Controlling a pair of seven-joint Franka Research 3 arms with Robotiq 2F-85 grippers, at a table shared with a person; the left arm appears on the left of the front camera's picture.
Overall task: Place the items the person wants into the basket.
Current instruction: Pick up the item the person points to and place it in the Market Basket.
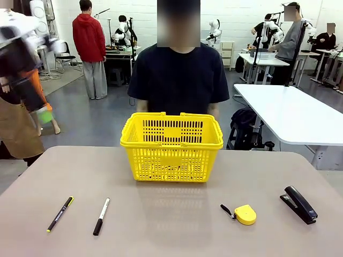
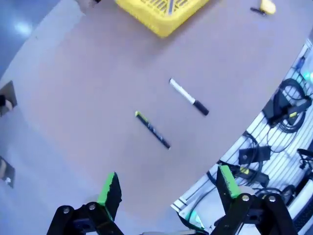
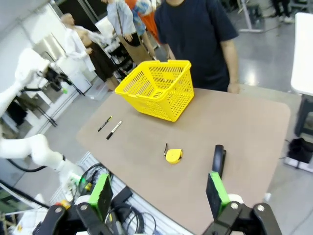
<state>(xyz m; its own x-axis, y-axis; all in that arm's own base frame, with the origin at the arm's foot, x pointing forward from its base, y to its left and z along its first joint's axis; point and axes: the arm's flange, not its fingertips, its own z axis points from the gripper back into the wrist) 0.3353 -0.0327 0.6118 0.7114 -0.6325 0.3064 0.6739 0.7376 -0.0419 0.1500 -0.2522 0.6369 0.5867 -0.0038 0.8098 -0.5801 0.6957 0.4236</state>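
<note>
Front view: pen (image 1: 60, 214) and marker (image 1: 101, 216) lie seemingly parallel, angled toward basket (image 1: 171, 160).

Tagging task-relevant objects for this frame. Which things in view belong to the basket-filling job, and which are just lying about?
Part of the job:
- yellow basket, mid-table
- black pen with yellow tip, on the table left of the basket
- black marker with white barrel, beside the pen
- person standing behind the basket

Just lying about:
- yellow tape measure
- black stapler

Black left gripper (image 2: 168, 176), green pads (image 2: 108, 191)
</note>
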